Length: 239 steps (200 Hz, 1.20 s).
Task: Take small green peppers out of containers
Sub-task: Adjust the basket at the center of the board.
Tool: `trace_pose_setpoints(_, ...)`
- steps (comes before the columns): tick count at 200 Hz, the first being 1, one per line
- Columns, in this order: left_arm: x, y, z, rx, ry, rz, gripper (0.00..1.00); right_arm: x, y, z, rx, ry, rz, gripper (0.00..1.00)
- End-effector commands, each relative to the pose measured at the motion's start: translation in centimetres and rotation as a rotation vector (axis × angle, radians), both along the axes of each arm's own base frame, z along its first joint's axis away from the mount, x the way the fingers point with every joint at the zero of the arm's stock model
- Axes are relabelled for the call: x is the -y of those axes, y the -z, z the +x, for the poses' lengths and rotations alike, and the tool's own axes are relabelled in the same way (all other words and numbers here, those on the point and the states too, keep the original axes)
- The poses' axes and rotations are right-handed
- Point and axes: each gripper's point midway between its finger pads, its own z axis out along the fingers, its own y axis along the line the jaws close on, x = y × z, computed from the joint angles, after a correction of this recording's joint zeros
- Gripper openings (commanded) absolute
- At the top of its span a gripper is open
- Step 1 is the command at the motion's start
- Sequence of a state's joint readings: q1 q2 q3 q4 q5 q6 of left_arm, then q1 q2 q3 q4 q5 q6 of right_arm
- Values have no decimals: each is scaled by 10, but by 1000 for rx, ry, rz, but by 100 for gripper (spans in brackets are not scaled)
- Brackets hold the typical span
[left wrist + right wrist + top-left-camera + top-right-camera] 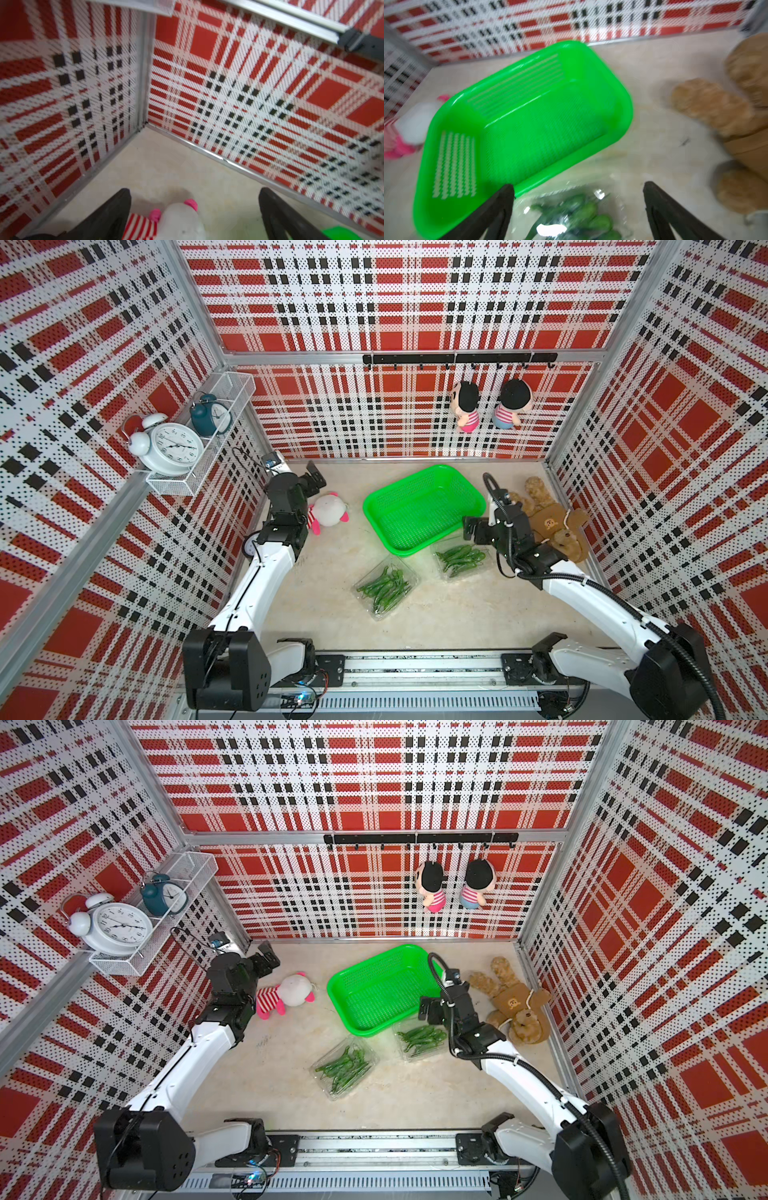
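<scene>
right jaws are standing spread wide, gripping nothing, hanging over the right-hand container (pixel 444 576) just beside the green basket (pixel 376 506). left jaws are likewise gaping, above a pink-and-white plush (pixel 330 511). blur is smearing both wrist views, and the right wrist view is cutting off that container, showing only a few small green peppers (pixel 583 212) under glare. beige worktop (pixel 324 614) is sitting between red plaid walls (pixel 395 302). only the top views are showing the second container (pixel 338 1094), peppers lying inside it, near the basket's front edge, and the whole brown teddy (pixel 552 522).
</scene>
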<state>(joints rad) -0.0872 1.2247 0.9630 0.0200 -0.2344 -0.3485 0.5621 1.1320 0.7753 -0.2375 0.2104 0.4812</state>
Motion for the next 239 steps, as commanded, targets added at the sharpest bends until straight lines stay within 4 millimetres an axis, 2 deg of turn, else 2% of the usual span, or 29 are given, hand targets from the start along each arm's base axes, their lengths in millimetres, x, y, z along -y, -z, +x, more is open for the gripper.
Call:
trace_pose_setpoints(1,65,70,-29,-317,212,-101,98,-27,31,-42,-196,-78,37,100)
trace_pose_setpoints(10,86,83,-38,-374,268,-115,98,-44,41,-56,-242,-146,39,99)
trace_pose_setpoints(12,98,86,-42,-387,299,-113,98,-47,43,-58,-252,-155,38,99)
trace_pose_setpoints(17,113,93,-49,-413,338,-117,98,-56,49,-66,-271,-188,32,98)
trace_pose_setpoints(42,169,120,-82,-489,452,-105,98,-87,67,-91,-315,-296,21,95)
trace_pose_setpoints(63,201,138,-105,-537,502,-85,98,-100,75,-88,-326,-305,62,94)
trace_pose_setpoints(86,215,146,-115,-567,509,-125,98,-116,72,-70,-304,-298,57,93)
trace_pose_setpoints(115,215,137,-118,-540,493,-170,98,-138,80,-45,-318,-285,3,85)
trace_pose_setpoints(148,198,127,-126,-531,453,-172,99,-156,84,-17,-310,-260,-27,78)
trace_pose_setpoints(197,153,120,-140,-520,352,-231,98,-185,77,27,-291,-245,11,75)
trace_pose_setpoints(216,133,119,-142,-518,314,-238,94,-193,74,44,-277,-246,44,75)
trace_pose_setpoints(239,119,121,-142,-533,301,-214,94,-200,67,62,-257,-250,82,75)
